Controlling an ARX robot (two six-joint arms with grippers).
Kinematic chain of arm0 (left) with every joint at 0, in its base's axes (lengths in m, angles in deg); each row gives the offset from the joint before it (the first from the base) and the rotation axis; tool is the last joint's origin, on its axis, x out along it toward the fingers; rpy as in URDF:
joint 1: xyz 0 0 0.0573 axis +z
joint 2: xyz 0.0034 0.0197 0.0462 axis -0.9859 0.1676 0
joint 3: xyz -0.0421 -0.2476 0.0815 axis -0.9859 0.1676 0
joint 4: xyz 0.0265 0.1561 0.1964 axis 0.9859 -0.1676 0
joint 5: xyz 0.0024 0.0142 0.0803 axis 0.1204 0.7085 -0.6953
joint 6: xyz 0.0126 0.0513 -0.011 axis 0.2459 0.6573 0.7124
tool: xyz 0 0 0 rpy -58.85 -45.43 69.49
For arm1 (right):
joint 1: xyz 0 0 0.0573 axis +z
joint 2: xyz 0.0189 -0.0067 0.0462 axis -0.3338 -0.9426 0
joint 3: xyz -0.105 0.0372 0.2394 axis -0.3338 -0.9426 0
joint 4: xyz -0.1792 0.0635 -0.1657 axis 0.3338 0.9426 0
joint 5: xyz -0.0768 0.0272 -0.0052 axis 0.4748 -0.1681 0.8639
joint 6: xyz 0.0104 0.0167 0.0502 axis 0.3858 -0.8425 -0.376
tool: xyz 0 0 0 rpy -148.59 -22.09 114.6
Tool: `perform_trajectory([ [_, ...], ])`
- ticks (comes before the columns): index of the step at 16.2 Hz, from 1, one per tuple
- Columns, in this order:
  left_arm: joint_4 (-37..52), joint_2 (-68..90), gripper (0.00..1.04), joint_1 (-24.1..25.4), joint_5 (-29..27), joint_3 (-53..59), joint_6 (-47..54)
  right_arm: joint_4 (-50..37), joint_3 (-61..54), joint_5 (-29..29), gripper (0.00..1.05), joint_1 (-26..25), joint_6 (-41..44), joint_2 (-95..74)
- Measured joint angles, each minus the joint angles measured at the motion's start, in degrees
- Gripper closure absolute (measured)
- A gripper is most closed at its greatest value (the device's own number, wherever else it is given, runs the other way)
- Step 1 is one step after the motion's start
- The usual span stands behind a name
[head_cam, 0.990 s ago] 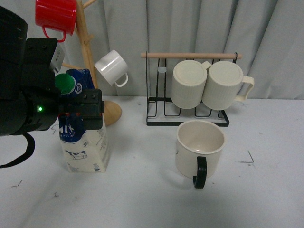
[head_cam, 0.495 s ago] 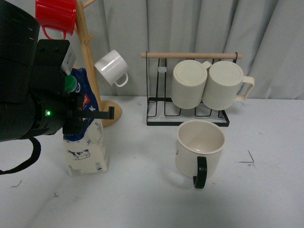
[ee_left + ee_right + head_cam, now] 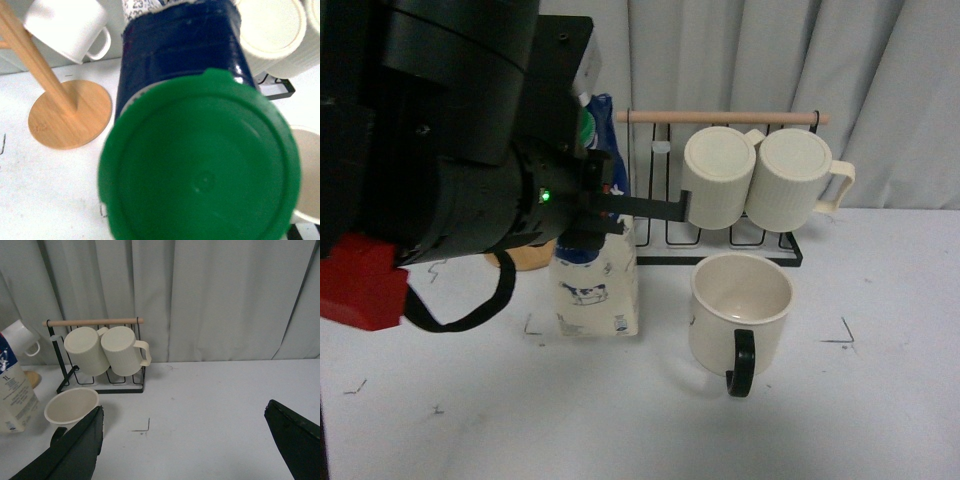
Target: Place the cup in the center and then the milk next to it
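The cup [image 3: 741, 312], a wide cream mug with a black handle facing me, stands upright on the white table; it also shows in the right wrist view [image 3: 71, 406]. The milk [image 3: 596, 290], a blue-and-white carton with a cow drawing, is held a little above the table, just left of the cup with a small gap. My left gripper [image 3: 605, 200] is shut on the milk's upper part. In the left wrist view the green cap [image 3: 200, 165] fills the frame. My right gripper [image 3: 185, 440] is open and empty over bare table to the right of the cup.
A black wire rack [image 3: 715, 240] with a wooden bar holds two ribbed cream mugs [image 3: 720, 178] behind the cup. A wooden mug tree base [image 3: 70, 114] and a small white mug [image 3: 67, 25] stand behind the milk. Black corner marks [image 3: 847, 332] lie on the table.
My left gripper has carried the milk to the right, from the table's left side to just beside the cup. The cup has not moved.
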Motion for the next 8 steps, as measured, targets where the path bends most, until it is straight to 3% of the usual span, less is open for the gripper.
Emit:
perform_trajectory([
  [8,0.2,5.3,1.03,-1.9,-1.3,-1.9,0.0,0.0,0.0,0.0,0.06,0.0,0.0,0.0],
])
